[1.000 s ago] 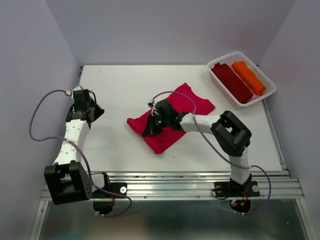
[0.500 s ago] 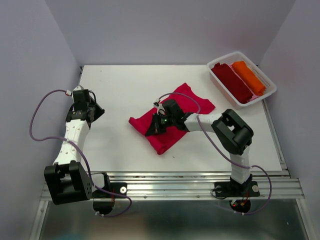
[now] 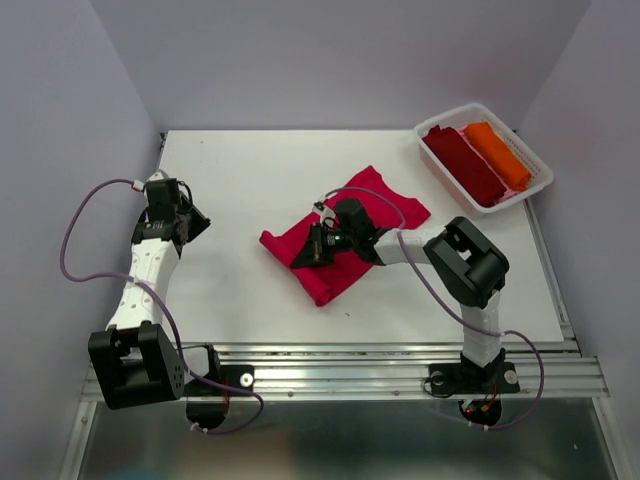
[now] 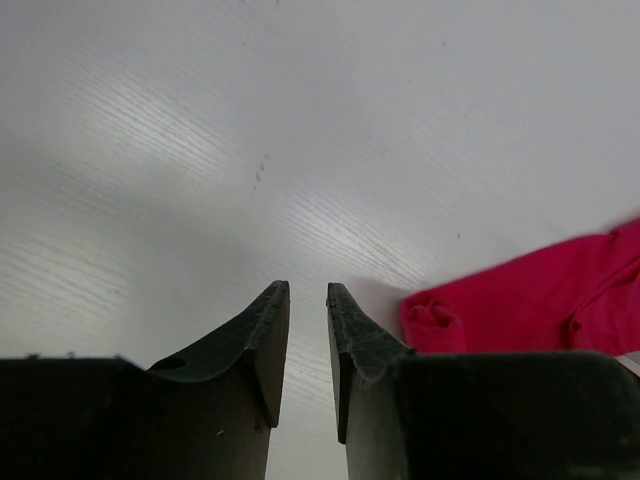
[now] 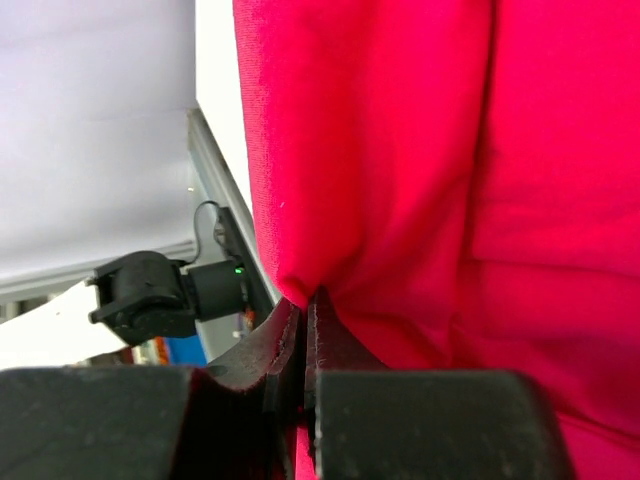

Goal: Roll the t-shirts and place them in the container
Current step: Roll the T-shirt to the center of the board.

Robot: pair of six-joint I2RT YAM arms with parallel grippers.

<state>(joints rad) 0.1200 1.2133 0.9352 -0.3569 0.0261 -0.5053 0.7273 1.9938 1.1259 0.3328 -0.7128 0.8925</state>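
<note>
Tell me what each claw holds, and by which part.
Right claw: shut on a fold of the crimson t-shirt. Left claw: nothing, jaws slightly apart.

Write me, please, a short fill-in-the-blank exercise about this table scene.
1. The right pincer is shut on a fold of the red t-shirt, which lies on the ____.
2. The white basket holds ____ t-shirts: the maroon t-shirt, the pink t-shirt and the orange t-shirt.
3. The left pincer, jaws slightly apart, holds ____.

Missing words: table; three; nothing.
</note>
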